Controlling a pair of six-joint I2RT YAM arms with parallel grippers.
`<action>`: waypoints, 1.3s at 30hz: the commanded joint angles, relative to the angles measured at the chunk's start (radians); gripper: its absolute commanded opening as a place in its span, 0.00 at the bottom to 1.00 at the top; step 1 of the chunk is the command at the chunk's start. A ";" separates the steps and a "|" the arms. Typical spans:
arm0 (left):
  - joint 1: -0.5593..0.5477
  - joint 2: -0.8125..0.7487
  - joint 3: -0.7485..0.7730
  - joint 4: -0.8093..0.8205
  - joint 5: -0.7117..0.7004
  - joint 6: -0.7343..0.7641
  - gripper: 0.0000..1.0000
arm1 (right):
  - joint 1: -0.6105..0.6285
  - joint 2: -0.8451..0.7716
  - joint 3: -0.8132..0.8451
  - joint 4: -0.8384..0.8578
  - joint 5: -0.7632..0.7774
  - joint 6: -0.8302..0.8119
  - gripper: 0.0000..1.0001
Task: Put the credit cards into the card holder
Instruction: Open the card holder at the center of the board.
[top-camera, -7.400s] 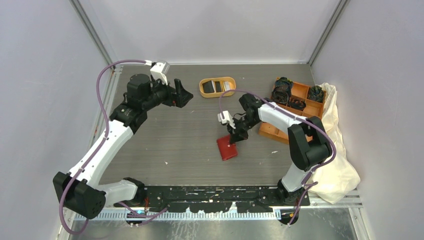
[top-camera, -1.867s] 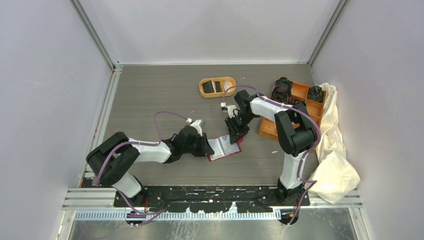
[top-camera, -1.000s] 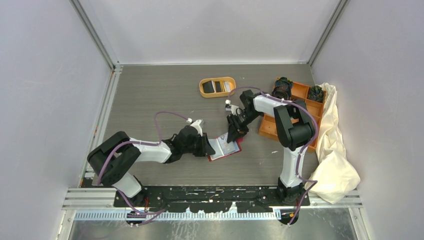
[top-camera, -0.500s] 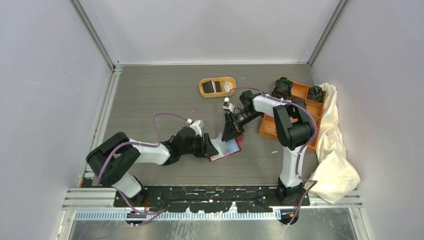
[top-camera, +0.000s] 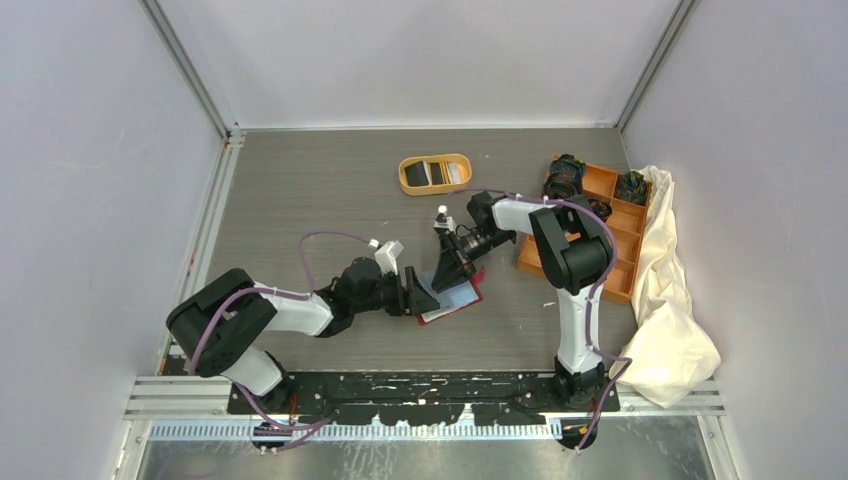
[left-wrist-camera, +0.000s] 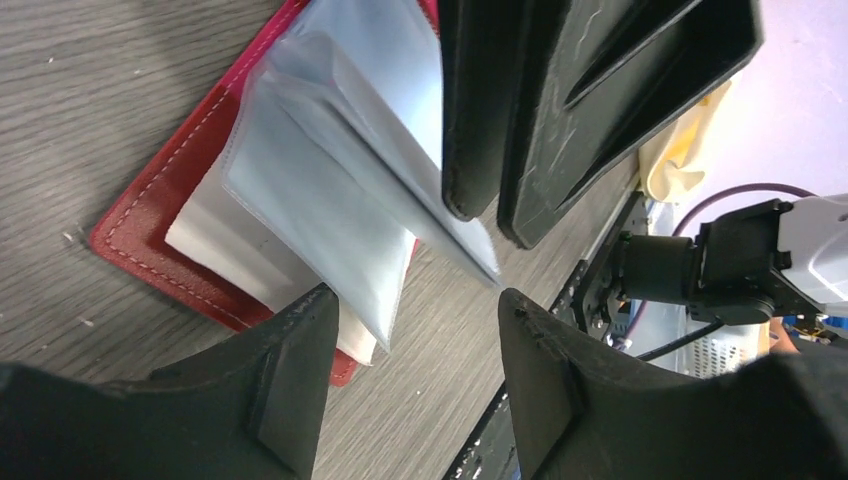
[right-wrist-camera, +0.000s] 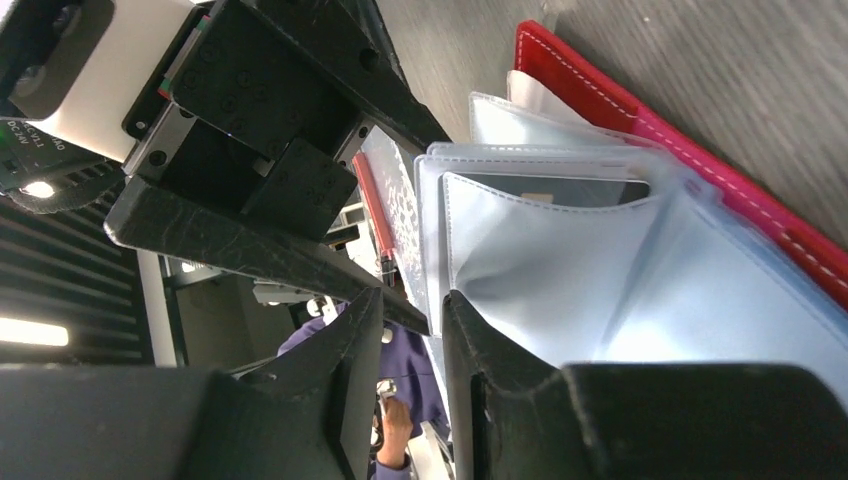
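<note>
At the middle of the overhead view the card holder (top-camera: 462, 300) lies opened on the tabletop (top-camera: 300, 200), red cover down and its pale clear sleeves fanned upward. The right hand (top-camera: 448, 270) reaches in from the upper right with its fingers slightly open around one sleeve leaf and lifting it off the stack. The left hand (top-camera: 418, 296) sits at the holder's left edge with its fingers partly open; the sleeve edges run past the gap and nothing is gripped.

The right wrist view shows one dark card with a chip already inside a sleeve pocket. The remaining credit cards (top-camera: 432, 173), a black one and a whitish one, lie in the orange oval tray (top-camera: 402, 176) near the upper middle, well apart from the holder.

The step in hand looks like preparing the holder: keeping a pocket open. Next, the free left hand probably has to go up to the tray, pick one thin card by its edge and bring it back, while the right hand keeps the leaf raised so that the pocket mouth faces the incoming card.
</note>
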 joint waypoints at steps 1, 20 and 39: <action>0.010 -0.040 -0.010 0.109 0.024 -0.007 0.61 | 0.017 0.000 0.009 0.002 -0.037 0.006 0.35; 0.031 -0.172 0.018 -0.221 -0.108 0.055 0.56 | 0.019 -0.217 -0.014 0.037 0.333 -0.134 0.29; 0.049 -0.354 -0.080 -0.175 -0.153 0.067 0.55 | 0.304 -0.682 -0.521 0.588 0.680 -0.767 0.82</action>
